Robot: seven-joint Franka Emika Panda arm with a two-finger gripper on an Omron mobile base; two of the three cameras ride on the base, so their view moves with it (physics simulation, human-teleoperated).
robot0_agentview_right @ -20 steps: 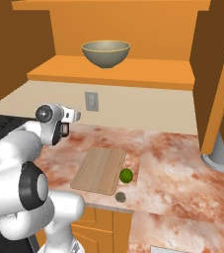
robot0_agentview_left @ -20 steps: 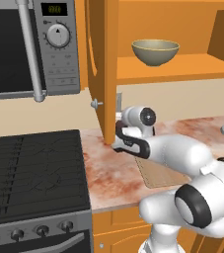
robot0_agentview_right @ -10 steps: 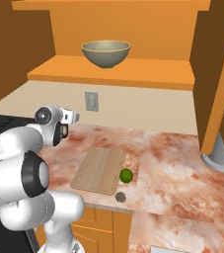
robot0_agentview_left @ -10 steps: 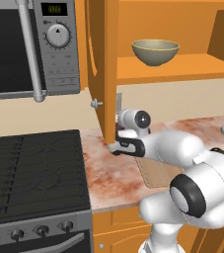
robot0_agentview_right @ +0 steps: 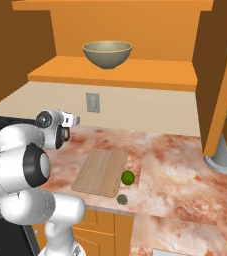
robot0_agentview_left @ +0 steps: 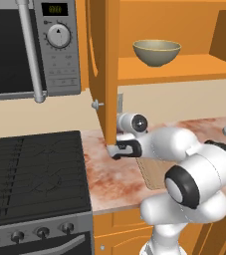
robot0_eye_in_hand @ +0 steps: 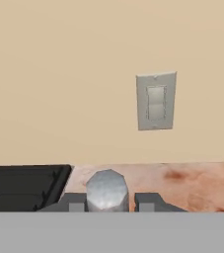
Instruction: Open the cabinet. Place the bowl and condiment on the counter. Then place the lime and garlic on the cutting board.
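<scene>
The arm (robot0_agentview_left: pixel 194 169) is glossy white, built of rounded, bulbous links with broad black rings at the joints. A white cylindrical wrist ends in a dark round cap. The hand (robot0_agentview_left: pixel 127 148) below it looks black, with dark grey fingers (robot0_eye_in_hand: pixel 150 201); their finer shape is hard to tell.

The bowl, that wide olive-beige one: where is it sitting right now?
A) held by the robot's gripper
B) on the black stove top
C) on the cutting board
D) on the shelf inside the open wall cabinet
D: the bowl rests on the orange shelf of the open cabinet, well above the counter, while the cutting board below carries nothing, the lime lying on the counter beside its right edge.
</scene>
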